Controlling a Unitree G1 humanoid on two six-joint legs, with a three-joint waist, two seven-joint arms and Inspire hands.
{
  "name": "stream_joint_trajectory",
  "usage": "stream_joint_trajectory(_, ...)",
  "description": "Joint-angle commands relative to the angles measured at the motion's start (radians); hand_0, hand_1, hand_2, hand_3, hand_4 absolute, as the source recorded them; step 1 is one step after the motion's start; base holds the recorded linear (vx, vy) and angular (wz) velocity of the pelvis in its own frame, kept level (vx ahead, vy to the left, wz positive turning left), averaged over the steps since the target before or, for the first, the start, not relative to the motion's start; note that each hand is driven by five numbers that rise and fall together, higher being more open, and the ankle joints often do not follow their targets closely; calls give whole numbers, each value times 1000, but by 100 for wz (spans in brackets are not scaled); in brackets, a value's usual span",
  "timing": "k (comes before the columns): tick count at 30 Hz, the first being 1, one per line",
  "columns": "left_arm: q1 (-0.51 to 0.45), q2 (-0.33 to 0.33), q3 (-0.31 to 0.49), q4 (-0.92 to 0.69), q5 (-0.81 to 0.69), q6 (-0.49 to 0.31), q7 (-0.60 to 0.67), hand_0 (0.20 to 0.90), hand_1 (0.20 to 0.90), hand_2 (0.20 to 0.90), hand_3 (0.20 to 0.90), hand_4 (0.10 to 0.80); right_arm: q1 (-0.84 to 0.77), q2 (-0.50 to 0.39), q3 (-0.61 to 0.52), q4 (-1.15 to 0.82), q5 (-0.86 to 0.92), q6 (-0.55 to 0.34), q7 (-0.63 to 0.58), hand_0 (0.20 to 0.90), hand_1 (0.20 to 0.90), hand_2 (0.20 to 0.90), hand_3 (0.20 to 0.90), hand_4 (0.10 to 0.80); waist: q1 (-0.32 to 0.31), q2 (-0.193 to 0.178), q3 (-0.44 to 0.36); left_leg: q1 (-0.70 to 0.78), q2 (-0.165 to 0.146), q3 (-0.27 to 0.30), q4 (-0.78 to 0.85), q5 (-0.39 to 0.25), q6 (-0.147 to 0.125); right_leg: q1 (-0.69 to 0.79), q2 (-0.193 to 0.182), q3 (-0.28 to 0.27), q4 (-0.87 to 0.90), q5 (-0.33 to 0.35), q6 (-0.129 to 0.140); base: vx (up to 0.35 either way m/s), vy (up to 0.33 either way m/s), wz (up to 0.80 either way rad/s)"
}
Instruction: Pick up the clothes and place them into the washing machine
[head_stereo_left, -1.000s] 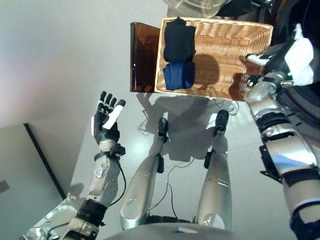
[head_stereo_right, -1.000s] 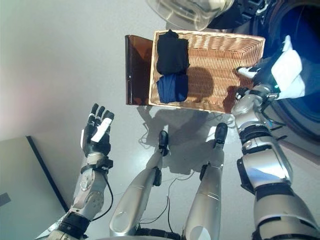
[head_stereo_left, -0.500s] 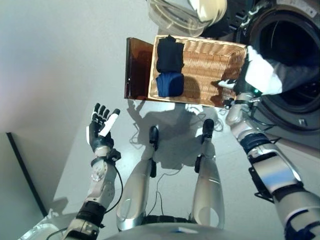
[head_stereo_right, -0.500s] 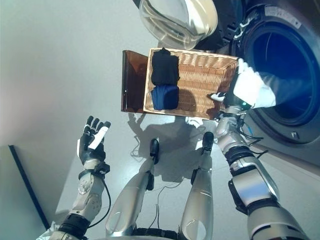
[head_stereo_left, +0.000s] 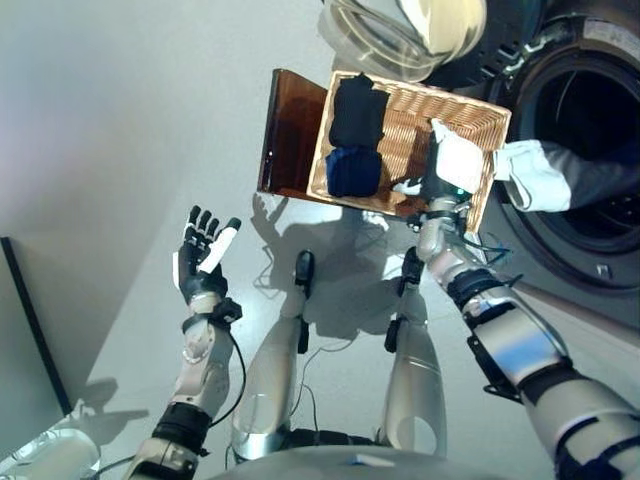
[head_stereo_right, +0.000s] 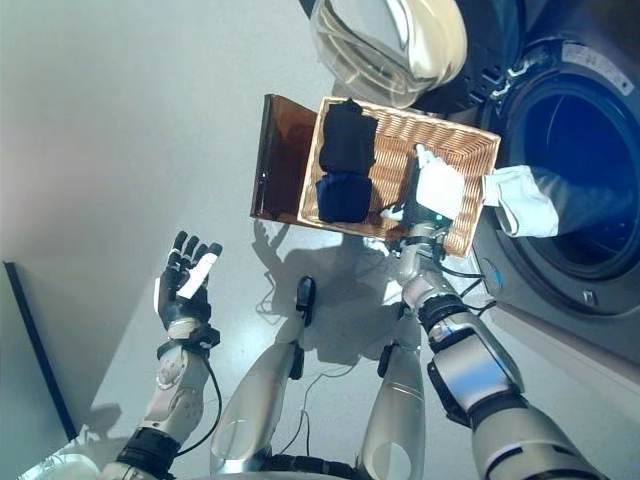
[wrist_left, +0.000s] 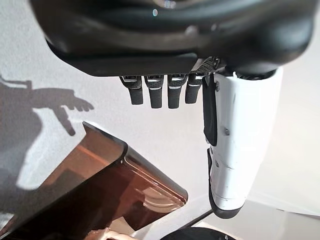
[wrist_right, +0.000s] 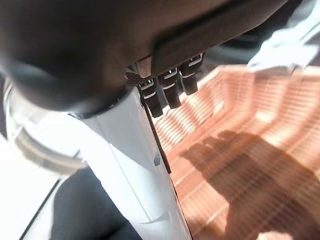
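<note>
- Right hand (head_stereo_right: 432, 195) hovers over the bare side of the basket (head_stereo_right: 470, 160), fingers relaxed, holding nothing.
- Black (head_stereo_right: 347, 137) and blue (head_stereo_right: 343, 196) clothes lie at the basket's far-left end; one garment (head_stereo_right: 520, 200) hangs from the washer (head_stereo_right: 590, 150) mouth.
- I'd sweep left and come down on the blue, then curl; its depth is hard to judge.
- Left hand (head_stereo_left: 205, 250) idle, fingers spread.

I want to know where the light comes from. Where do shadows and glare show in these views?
Left eye view: shadows fall on the floor just below the basket; glare on the washer door. Right wrist view: a hand-shaped shadow lies on the basket's weave. Left wrist view: another hand-shaped shadow on the floor.
</note>
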Motion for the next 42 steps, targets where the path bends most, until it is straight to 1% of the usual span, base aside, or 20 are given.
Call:
stream_joint_trajectory(1, 35, 65, 68, -145, 46, -83, 22, 900, 900, 900, 900, 800, -155, -15, 71, 4, -5, -18, -42, 900, 900, 900, 900, 800, 35, 25, -15, -50, 9, -11, -11, 5, -48, 6, -46, 9, 144, -188, 30, -8, 5, 7)
stream_joint_trajectory(7, 39, 75, 46, -176, 40, -90, 12, 900, 900, 900, 900, 800, -218, -6, 70, 71, 28, -23, -40, 900, 900, 900, 900, 800, 62, 38, -15, -112, -1, -32, 10, 7, -46, -28, -59, -9, 148, -185, 31, -12, 9, 18)
stream_joint_trajectory(16, 30, 83, 32, -202, 42, -90, 20, 900, 900, 900, 900, 800, -295, 0, 78, 144, 78, -28, -35, 900, 900, 900, 900, 800, 91, 48, -15, -183, -11, -54, 14, 19, -43, -81, -68, -20, 156, -184, 29, -6, 17, 8)
stream_joint_trajectory(26, 26, 79, 14, -218, 36, -93, 25, 900, 900, 900, 900, 800, -350, -14, 62, 176, 134, -36, -41, 900, 900, 900, 900, 800, 108, 55, -15, -215, -16, -68, 14, 23, -42, -110, -78, -35, 175, -194, 29, 1, 9, 3)
stream_joint_trajectory(32, 18, 81, 12, -217, 29, -94, 29, 900, 900, 900, 900, 800, -395, -16, 38, 179, 206, -61, -45, 900, 900, 900, 900, 800, 112, 51, -15, -216, -18, -68, 16, 21, -40, -110, -79, -37, 179, -197, 29, 6, 5, 3)
stream_joint_trajectory(42, 25, 92, 9, -223, 16, -93, 23, 900, 900, 900, 900, 800, -477, -31, 44, 177, 277, -87, -40, 900, 900, 900, 900, 800, 122, 46, -15, -221, -17, -77, 17, 21, -40, -112, -78, -41, 184, -203, 27, 0, 0, 0)
